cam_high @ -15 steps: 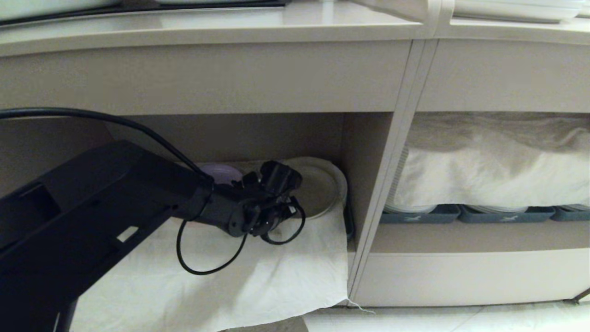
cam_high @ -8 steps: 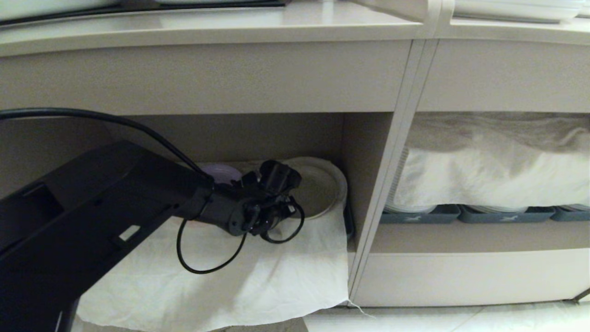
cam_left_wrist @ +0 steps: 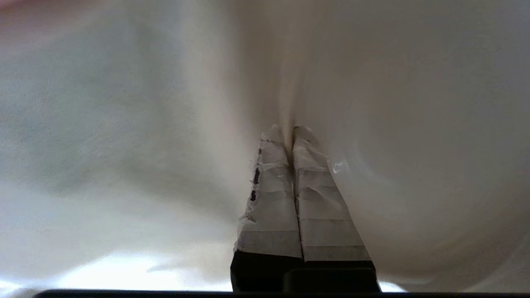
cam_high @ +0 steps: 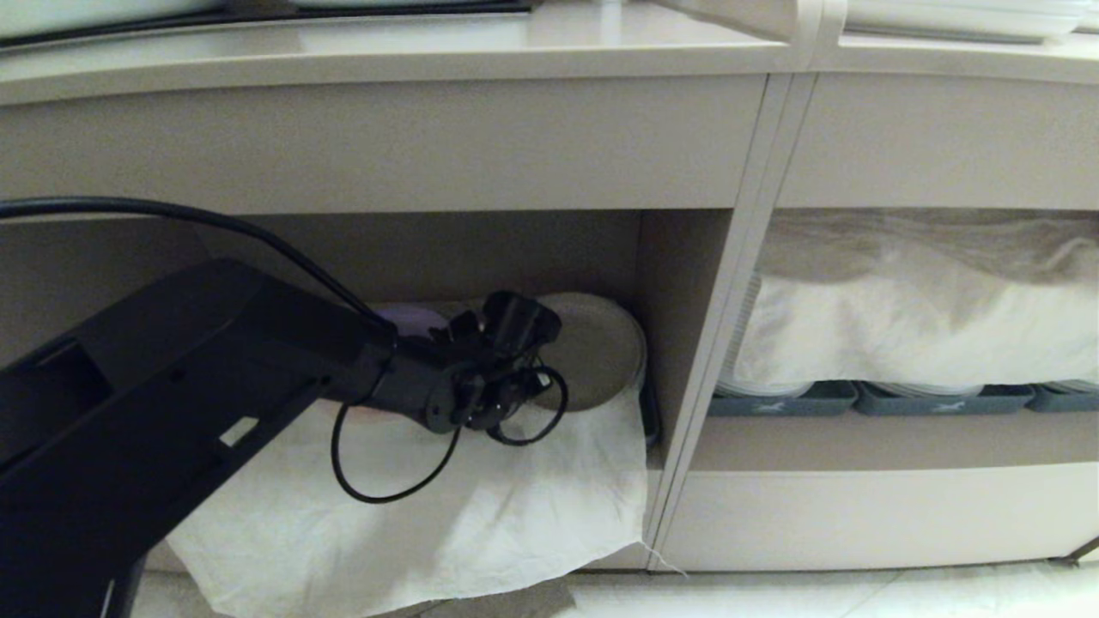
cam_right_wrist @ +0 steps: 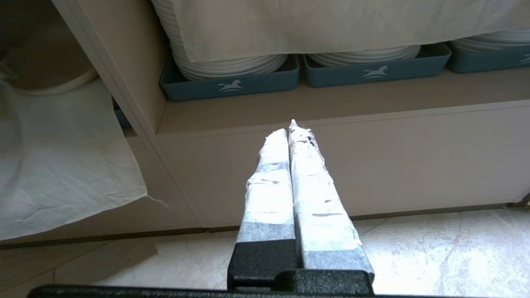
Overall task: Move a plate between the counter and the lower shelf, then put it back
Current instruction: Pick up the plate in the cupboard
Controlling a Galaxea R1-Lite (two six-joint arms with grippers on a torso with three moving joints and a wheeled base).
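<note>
The counter point(cam_high: 386, 51) runs across the top of the head view, and under it, on the left, is the lower shelf point(cam_high: 670, 283), an open bay with a crinkled white cloth point(cam_high: 481, 506) spilling over its near edge. To the right, past the upright, a wider bay holds stacked white plates point(cam_right_wrist: 232, 66) in blue-grey trays point(cam_right_wrist: 232, 85) under another cloth.

The plate point(cam_high: 601, 348) sits far back on the right of the lower shelf, near the upright, on the cloth; a purple plate point(cam_high: 412, 319) lies just to its left. The left arm point(cam_high: 189, 386) reaches in from the near left, and the left gripper point(cam_left_wrist: 290, 132) is at the plate's left rim. Its taped fingers point(cam_left_wrist: 269, 194) are pressed together. The wrist view shows a thin edge running away from the tips, so they are probably pinching the rim, though that view is too close to be sure. The right gripper point(cam_right_wrist: 292, 132) hangs idle outside the wider bay, fingers together on nothing.

The plate looks stiff, light for its size and breakable. Its matte finish should give the tape some bite, but a one-sided pinch on a low rim lets the far side droop. The rim is the only hold: bite deep, keep it level, and lift clear so the cloth does not drag.
</note>
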